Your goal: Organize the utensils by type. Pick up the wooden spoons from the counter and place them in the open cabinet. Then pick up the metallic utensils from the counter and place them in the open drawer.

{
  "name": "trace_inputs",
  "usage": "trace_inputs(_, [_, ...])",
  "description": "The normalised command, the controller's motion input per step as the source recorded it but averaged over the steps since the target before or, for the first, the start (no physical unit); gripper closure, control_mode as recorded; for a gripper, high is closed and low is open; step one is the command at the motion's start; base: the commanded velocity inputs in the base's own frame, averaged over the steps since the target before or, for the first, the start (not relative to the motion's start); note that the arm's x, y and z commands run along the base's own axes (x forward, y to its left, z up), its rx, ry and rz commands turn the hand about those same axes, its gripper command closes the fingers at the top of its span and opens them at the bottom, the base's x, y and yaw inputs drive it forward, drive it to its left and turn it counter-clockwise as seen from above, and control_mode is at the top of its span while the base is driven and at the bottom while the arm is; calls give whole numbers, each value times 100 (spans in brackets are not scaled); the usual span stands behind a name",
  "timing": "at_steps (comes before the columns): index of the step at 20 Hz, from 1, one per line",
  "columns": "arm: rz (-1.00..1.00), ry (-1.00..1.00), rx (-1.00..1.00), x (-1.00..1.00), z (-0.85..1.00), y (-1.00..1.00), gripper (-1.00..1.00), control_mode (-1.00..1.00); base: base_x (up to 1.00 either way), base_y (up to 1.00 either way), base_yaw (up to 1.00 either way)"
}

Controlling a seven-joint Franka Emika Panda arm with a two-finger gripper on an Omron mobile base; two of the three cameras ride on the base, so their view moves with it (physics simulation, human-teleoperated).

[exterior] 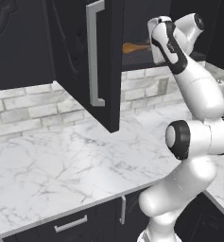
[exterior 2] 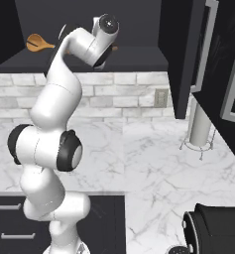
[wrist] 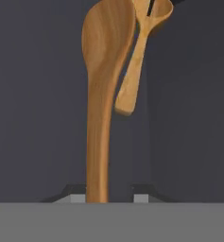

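Wooden longer spoon (wrist: 101, 99) clamped by the handle end in the gripper (wrist: 104, 196), reaching up centre frame inside the open cabinet (exterior: 142, 59). Shorter spoon (wrist: 137, 61) touching it, upper right. Best lowered flat onto the shelf before letting go, without nudging its neighbour.

My arm (exterior: 198, 94) rises bent and reaches high, my tool (wrist: 109, 198) closed on the longer spoon's handle (wrist: 97, 156).

Both wooden spoons (wrist: 101, 94) lie touching in the open cabinet (exterior 2: 139, 59).
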Motion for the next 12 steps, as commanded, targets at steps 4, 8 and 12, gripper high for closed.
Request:
trace_inputs(4, [2, 0, 0, 68, -1, 0, 100, -100, 0, 0, 0])
trace_inputs(8, [10, 0, 0, 38, -13, 0, 100, -100, 0, 0, 0])
trace_inputs(12, [9, -6, 0, 26, -18, 0, 100, -100, 0, 0, 0])
